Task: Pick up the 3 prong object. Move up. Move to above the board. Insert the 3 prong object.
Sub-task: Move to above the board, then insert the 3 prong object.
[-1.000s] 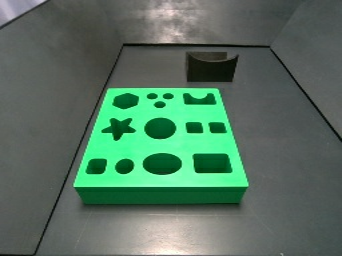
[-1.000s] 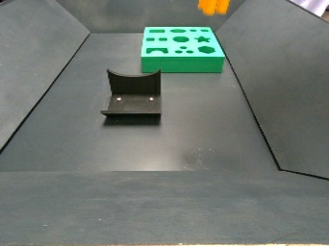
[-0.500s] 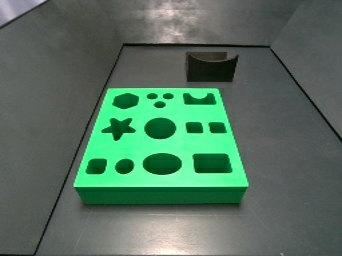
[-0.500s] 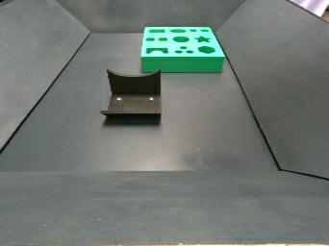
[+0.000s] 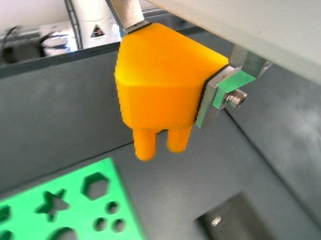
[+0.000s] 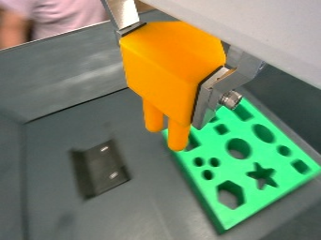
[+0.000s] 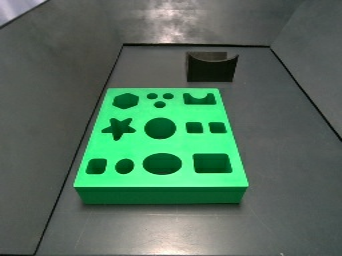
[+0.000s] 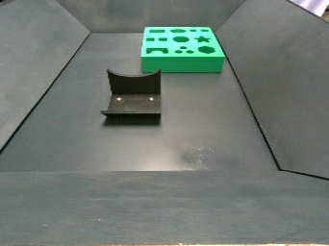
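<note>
In both wrist views my gripper (image 5: 160, 70) (image 6: 170, 66) is shut on the 3 prong object (image 5: 157, 80) (image 6: 170, 80), an orange block with narrower prongs pointing down. It hangs high above the floor. The green board (image 6: 245, 159) with its shaped cutouts lies far below, and shows in a wrist view (image 5: 69, 202) too. Both side views show the board (image 7: 163, 140) (image 8: 183, 48) lying flat, with three small holes (image 7: 159, 97) near one edge. The gripper and the object are out of both side views.
The dark fixture (image 7: 210, 65) (image 8: 133, 96) stands on the dark floor beyond the board's end; it also shows in both wrist views (image 6: 98, 169) (image 5: 238, 220). Sloping dark walls enclose the floor on all sides.
One second ago an orange tip showed at the top edge of a side view; it has since risen out of that view. The board and fixture have not moved.
</note>
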Motion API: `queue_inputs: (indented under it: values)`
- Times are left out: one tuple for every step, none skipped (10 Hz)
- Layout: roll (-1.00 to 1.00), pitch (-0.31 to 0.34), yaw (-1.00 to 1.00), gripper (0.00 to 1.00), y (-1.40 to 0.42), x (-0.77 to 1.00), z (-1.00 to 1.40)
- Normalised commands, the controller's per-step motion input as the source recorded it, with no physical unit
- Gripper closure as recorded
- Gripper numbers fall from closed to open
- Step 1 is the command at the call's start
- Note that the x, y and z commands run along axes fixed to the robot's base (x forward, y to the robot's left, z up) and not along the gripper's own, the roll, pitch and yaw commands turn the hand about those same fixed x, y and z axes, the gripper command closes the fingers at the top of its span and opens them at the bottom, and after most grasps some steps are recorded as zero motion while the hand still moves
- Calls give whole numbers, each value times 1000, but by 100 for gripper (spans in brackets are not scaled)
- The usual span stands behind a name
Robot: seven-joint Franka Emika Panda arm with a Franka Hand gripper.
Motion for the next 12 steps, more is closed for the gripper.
queue_inputs:
  values:
    - [-68, 341, -1000, 100, -1000, 272, -38]
    - [-66, 412, -1000, 100, -1000, 291, -36]
    - [-65, 410, -890, 100, -1000, 299, -29]
    - [-48, 329, -527, 100, -1000, 325, -19]
    - [-39, 251, -273, 100, -991, 341, -16]
    - [-25, 210, -145, 100, -694, 260, 2]
    - [-12, 175, -56, 100, -407, 180, 15]
    - [-2, 129, -40, 100, -247, 116, 20]
    - [0, -7, 0, 100, 0, 0, 0]
    - [-6, -33, 0, 100, 0, 0, -6]
    - [-11, -33, 0, 100, 0, 0, -9]
    - [-7, -26, 0, 100, 0, 0, -3]
